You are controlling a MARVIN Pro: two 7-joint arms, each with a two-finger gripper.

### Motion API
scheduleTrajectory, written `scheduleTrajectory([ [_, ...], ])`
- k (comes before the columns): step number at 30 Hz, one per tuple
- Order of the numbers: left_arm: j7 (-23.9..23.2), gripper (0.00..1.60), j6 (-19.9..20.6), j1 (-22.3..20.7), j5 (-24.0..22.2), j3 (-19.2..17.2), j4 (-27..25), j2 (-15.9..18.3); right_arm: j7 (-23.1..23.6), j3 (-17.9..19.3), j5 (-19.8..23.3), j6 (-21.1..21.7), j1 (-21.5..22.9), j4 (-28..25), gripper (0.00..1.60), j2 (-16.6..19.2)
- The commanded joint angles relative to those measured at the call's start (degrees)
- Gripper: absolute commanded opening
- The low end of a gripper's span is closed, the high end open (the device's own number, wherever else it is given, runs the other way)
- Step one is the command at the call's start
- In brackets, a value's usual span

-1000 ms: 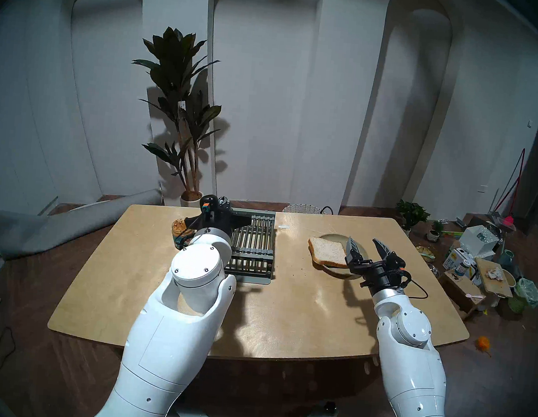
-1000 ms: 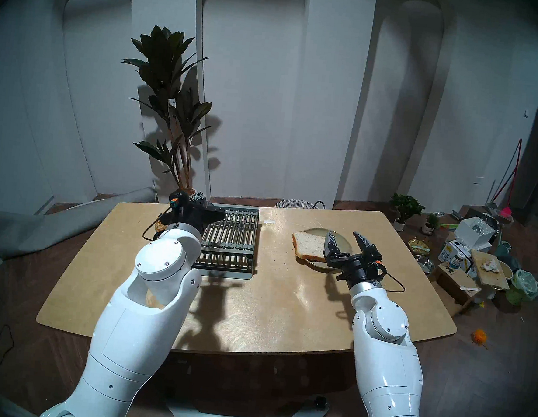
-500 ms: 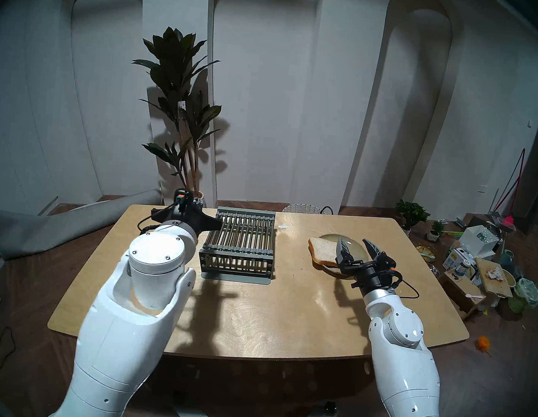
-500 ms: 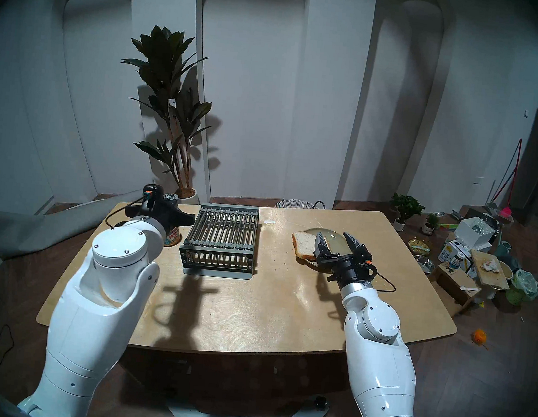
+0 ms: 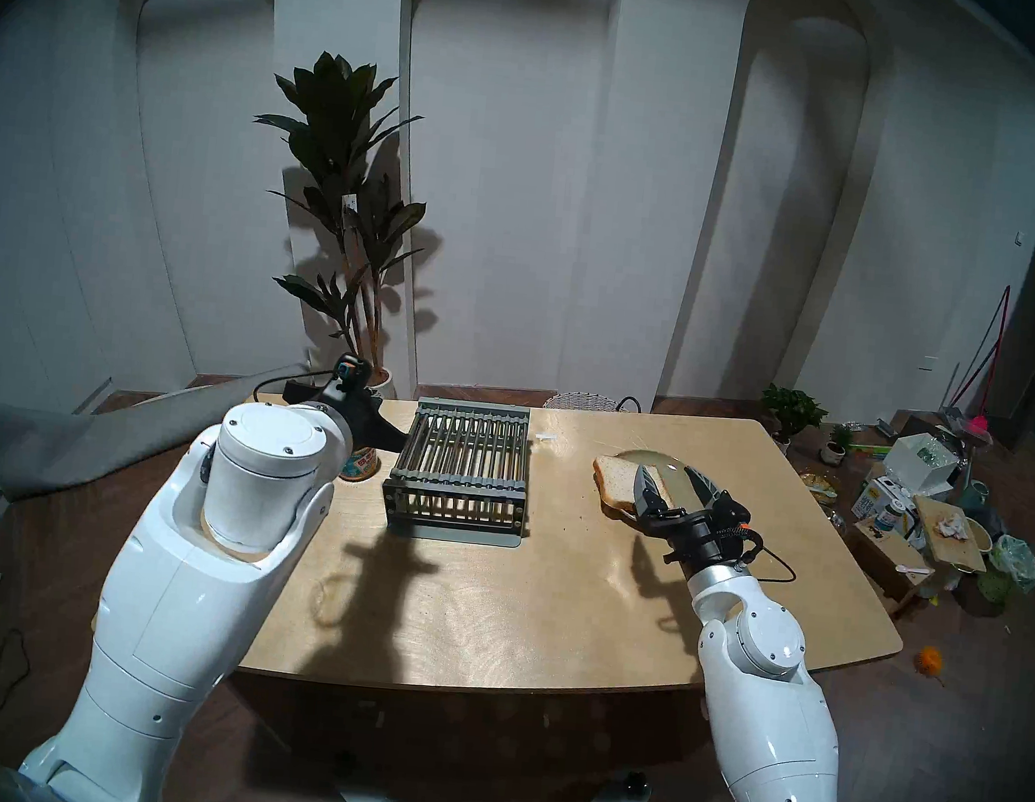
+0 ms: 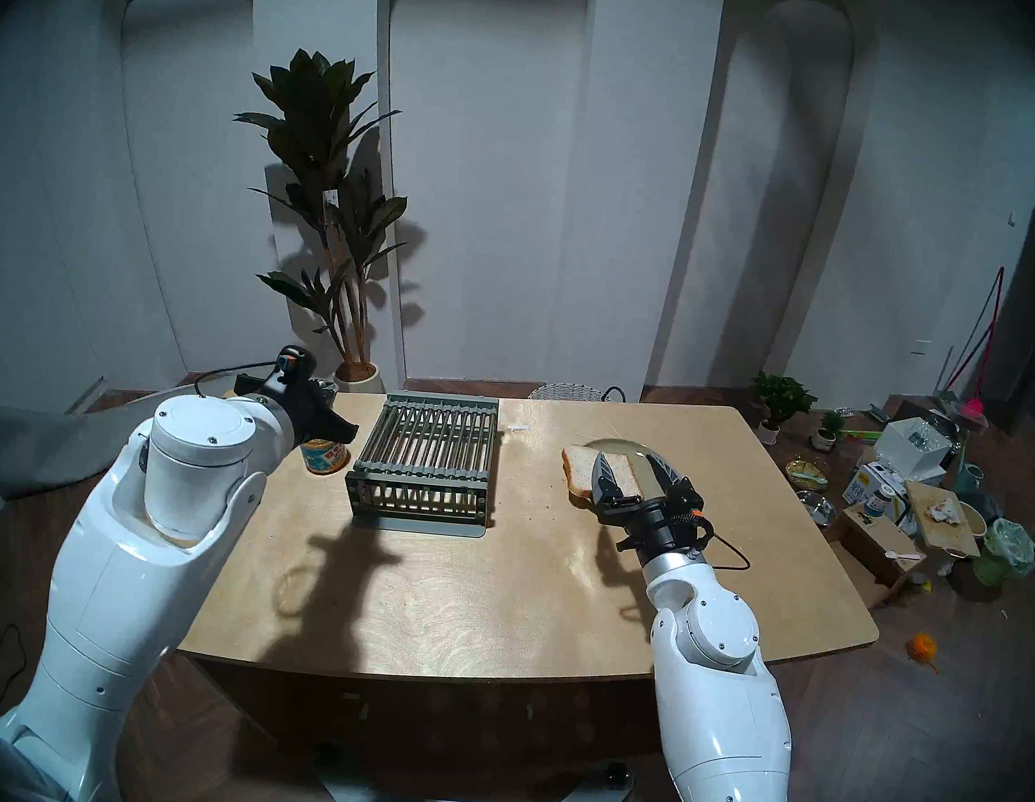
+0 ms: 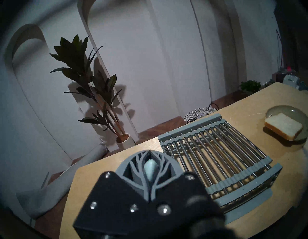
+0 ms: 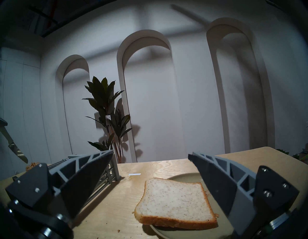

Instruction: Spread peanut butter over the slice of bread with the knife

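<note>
Bread (image 5: 620, 480) on plate (image 5: 680, 477), right of rack (image 5: 462, 470).

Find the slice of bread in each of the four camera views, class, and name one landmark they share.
Head stereo left: slice of bread right of centre, on the plate.
Head stereo right: right of centre.
Left wrist: far right edge.
Right wrist: bottom centre, overhanging the plate's rim.
Shared landmark: the grey slatted rack.

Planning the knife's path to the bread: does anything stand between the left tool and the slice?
Yes. The grey slatted rack stands between the left tool, shut on the knife, and the slice of bread. The open right tool also hovers at the slice, one finger on each side.
</note>
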Motion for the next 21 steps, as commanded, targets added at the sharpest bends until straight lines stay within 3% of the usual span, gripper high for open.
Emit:
scheduleTrajectory([
  [1, -4.6, 0.00, 0.3, -5.8, 3.4, 1.4, 0.4, 6.0, -0.5, 0.1, -0.2, -0.3, -0.1, -2.1, 1.60, -0.2],
  [3, -5.6, 0.00, 0.7, -7.6, 2.5, 2.6, 1.7, 7.4, -0.7, 0.1, -0.3, -0.3, -0.2, -2.2, 1.60, -0.2],
  [7, -6.6, 0.00, 1.4, -9.3, 5.6, 5.5, 2.4, 10.1, -0.9, -0.1, -0.3, -0.2, -0.3, -2.2, 1.60, -0.2],
  [13, -7.2, 0.00, 2.2, -11.8, 9.1, 9.5, 3.8, 11.9, -1.3, -0.6, -0.4, -0.2, -0.4, -2.2, 1.60, -0.3],
  [21, -10.3, 0.00, 2.5, -13.8, 9.3, 11.9, 5.7, 12.8, -1.8, -0.9, -0.4, -0.3, -0.3, -2.0, 1.60, -0.1],
])
